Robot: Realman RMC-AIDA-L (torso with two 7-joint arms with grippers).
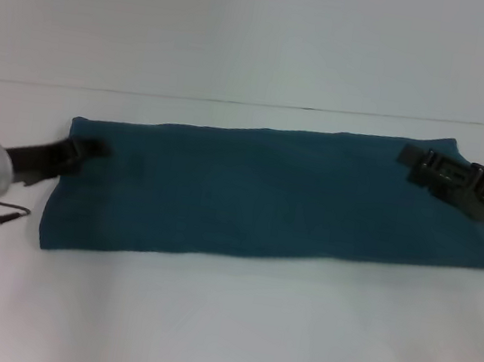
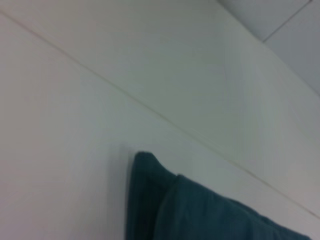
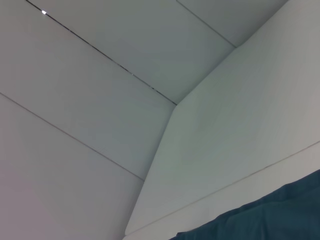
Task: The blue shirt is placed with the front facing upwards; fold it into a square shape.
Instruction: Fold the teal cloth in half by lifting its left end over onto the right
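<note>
The blue shirt [image 1: 276, 200] lies on the white worktop [image 1: 218, 341] as a long band running left to right, already folded lengthwise with no lettering showing, so the job looks about midway: the band has yet to be shortened into a square. The left tool [image 1: 91, 151] sits at the band's far-left corner, touching the cloth, and the right tool [image 1: 422, 162] hovers over the far-right corner; whether the left one is clenched on the fabric or released I cannot tell, since the fingers merge with the dark cloth. The next move, in my judgement, calls for one end to be pinched through all its layers, lifted and carried across towards the other end, keeping the edges aligned so the layers do not slide apart.
</note>
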